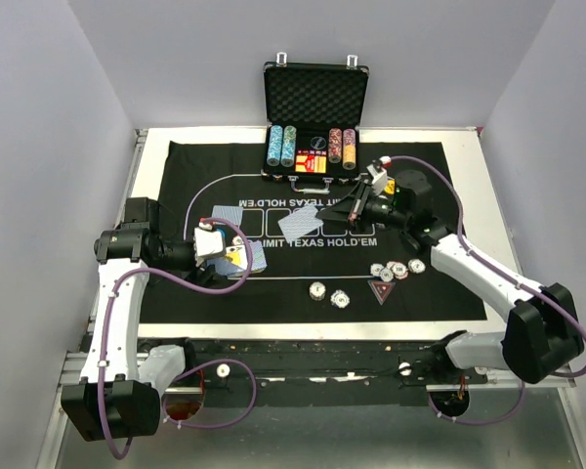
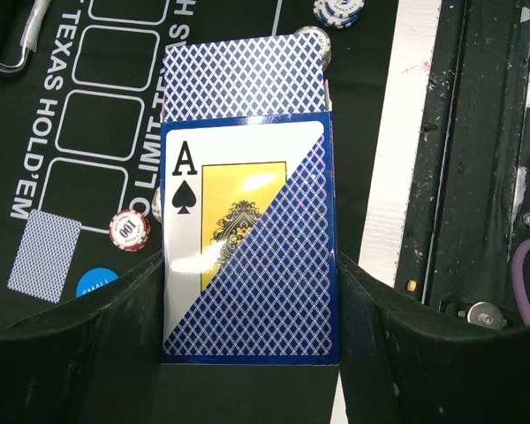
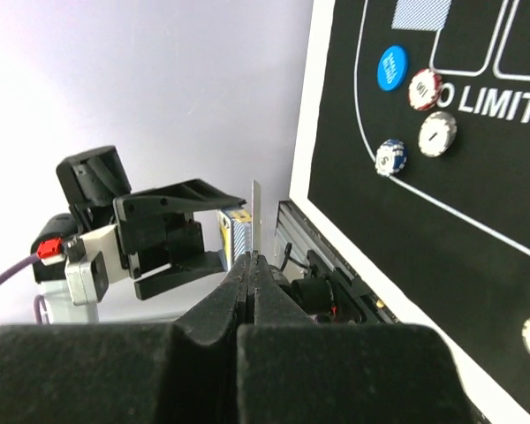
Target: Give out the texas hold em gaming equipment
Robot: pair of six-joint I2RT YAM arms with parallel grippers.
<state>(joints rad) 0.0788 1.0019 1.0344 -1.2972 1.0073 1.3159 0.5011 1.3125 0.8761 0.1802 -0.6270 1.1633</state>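
Observation:
My left gripper (image 2: pixel 247 265) holds a blue card box (image 2: pixel 247 238) with an ace of spades on its face; blue-backed cards (image 2: pixel 244 78) stick out of its top. In the top view it hangs over the mat's left side (image 1: pixel 218 250). My right gripper (image 3: pixel 252 261) is shut on a single playing card (image 3: pixel 254 212), seen edge-on. From above, that card (image 1: pixel 301 225) sits at the gripper's tip (image 1: pixel 330 212) over the mat's middle. Another card (image 1: pixel 227 213) lies flat on the mat. Striped chips (image 1: pixel 397 267) and a red triangular marker (image 1: pixel 382 291) lie at the front right.
The open black case (image 1: pixel 315 107) with chip rows stands at the back. Two chips (image 1: pixel 329 294) lie near the mat's front edge. A blue button (image 2: pixel 97 283), a red chip (image 2: pixel 130 230) and a flat card (image 2: pixel 44 256) lie below my left gripper. The mat (image 1: pixel 439 195) covers most of the table.

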